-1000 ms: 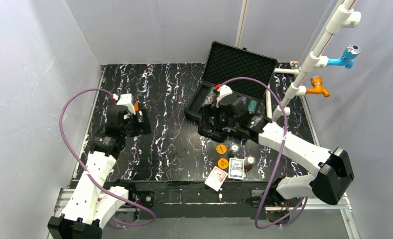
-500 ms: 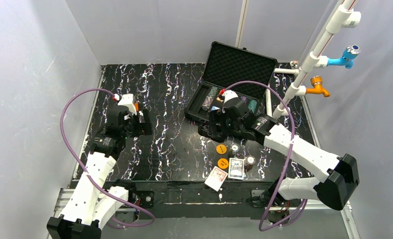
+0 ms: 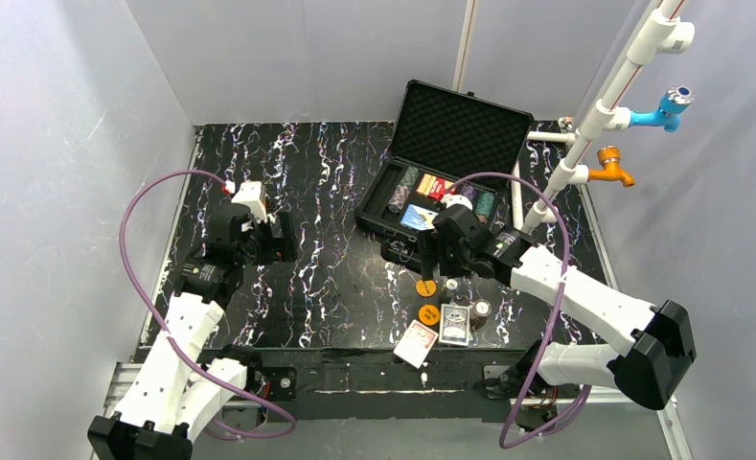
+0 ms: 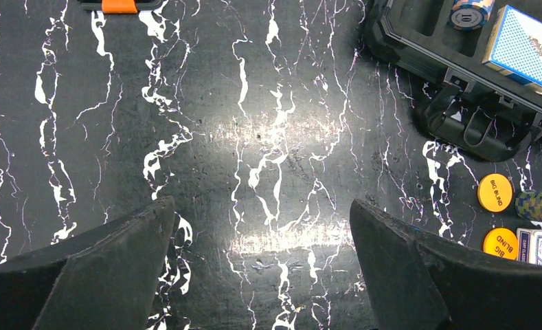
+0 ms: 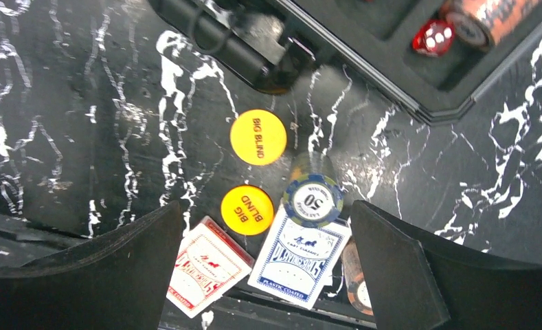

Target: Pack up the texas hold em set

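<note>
While the left gripper [image 3: 276, 238] hung with its jaws apart over the bare table [image 3: 326, 192] at the left, holding nothing, the packing looked partway done. Right of centre, the black case [image 3: 465, 123] lay open at the far side, with chips and a blue deck [image 3: 418, 217] in its tray. Just near of it, the right gripper [image 5: 266, 206] hovered wide open and empty above the loose pieces: two orange discs [image 5: 257, 137], two chip stacks [image 5: 312, 199], a red deck [image 5: 206, 267] and a second blue deck [image 5: 295, 265]. The next move probably called for lowering onto one piece, closing squarely, then carrying it to a free compartment.
</note>
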